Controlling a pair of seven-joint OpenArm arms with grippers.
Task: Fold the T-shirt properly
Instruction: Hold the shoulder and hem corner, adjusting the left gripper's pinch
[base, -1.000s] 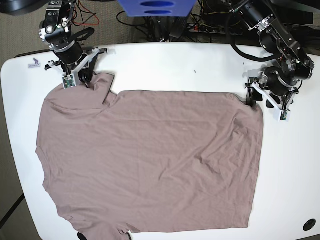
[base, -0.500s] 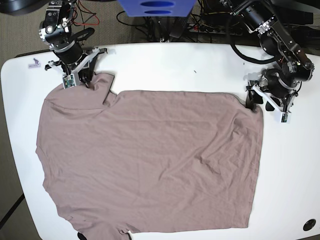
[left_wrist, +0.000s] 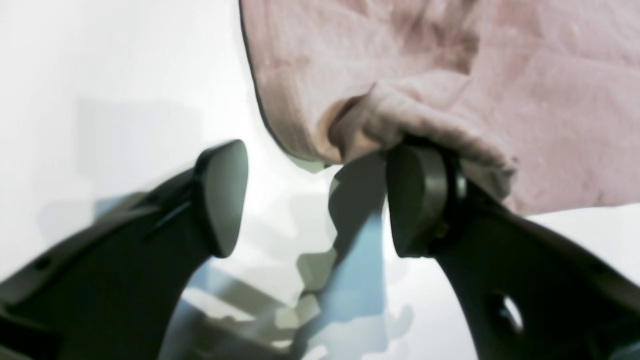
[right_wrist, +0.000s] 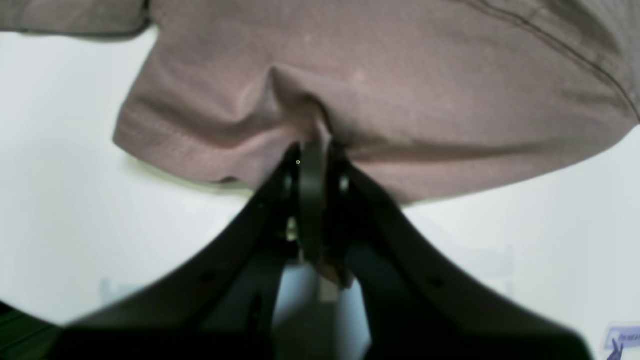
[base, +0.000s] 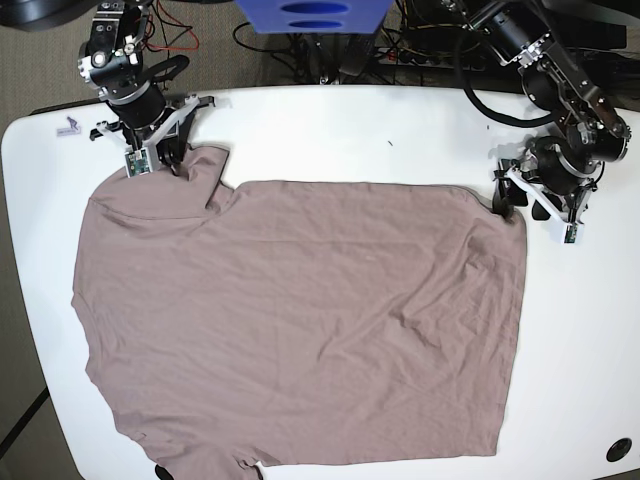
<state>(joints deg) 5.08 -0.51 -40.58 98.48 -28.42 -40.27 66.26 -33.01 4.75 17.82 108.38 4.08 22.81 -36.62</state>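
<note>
The mauve-brown T-shirt (base: 300, 320) lies spread flat on the white table (base: 400, 130), its neck end toward the base view's left. At its upper left sleeve, my right gripper (base: 172, 160) is shut on a pinched fold of the sleeve hem; the right wrist view shows this gripper (right_wrist: 312, 155) closed on the T-shirt (right_wrist: 380, 85). My left gripper (base: 503, 197) is at the shirt's upper right corner. In the left wrist view the left gripper (left_wrist: 317, 200) stands open, and the T-shirt's (left_wrist: 450, 75) bunched hem corner drapes over the right fingertip (left_wrist: 415, 200). Nothing lies between the pads.
Cables and a blue object (base: 312, 15) sit behind the table's far edge. A small sticker (base: 68, 127) is at the table's left corner, and a black round hole (base: 620, 449) is near the lower right. The shirt's lower hem is at the base view's right.
The left arm's wrist has drifted slightly to the right beside the shirt's corner. The right arm and the shirt have not moved.
</note>
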